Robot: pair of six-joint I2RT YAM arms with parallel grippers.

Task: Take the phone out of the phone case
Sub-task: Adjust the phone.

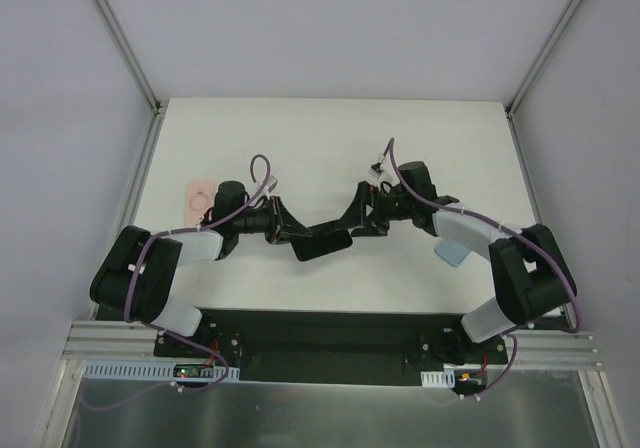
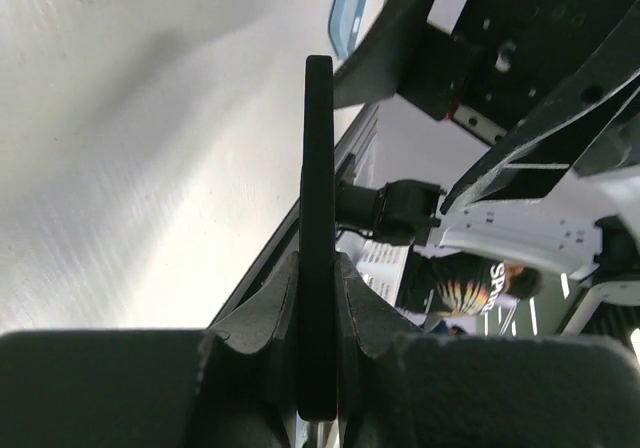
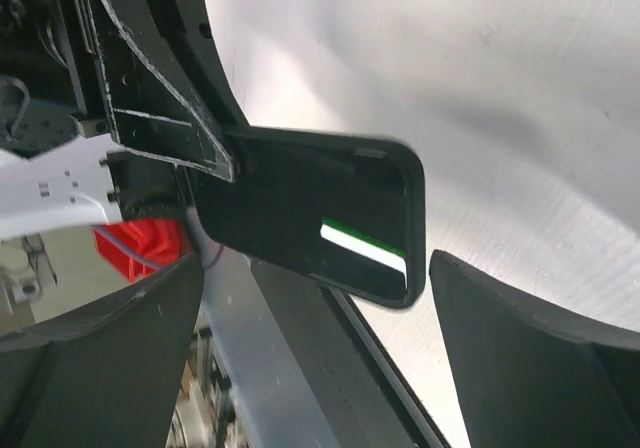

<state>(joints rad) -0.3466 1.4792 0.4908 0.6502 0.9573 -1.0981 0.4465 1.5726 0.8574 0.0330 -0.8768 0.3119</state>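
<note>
Currently left gripper (image 2: 318,280) clamps the black phone (image 2: 318,148) edge-on; right gripper (image 3: 318,265) gapes wide, holding nothing

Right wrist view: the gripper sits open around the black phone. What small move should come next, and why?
Probably close the right gripper on the phone at its free end. Its open fingers flank that end without touching, while the left gripper is clamped on the other end, so only one arm holds it.

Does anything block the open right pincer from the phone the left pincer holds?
Nothing visible does. The phone sits uncovered before the open right pincer; the left pincer clamps its far end.
</note>
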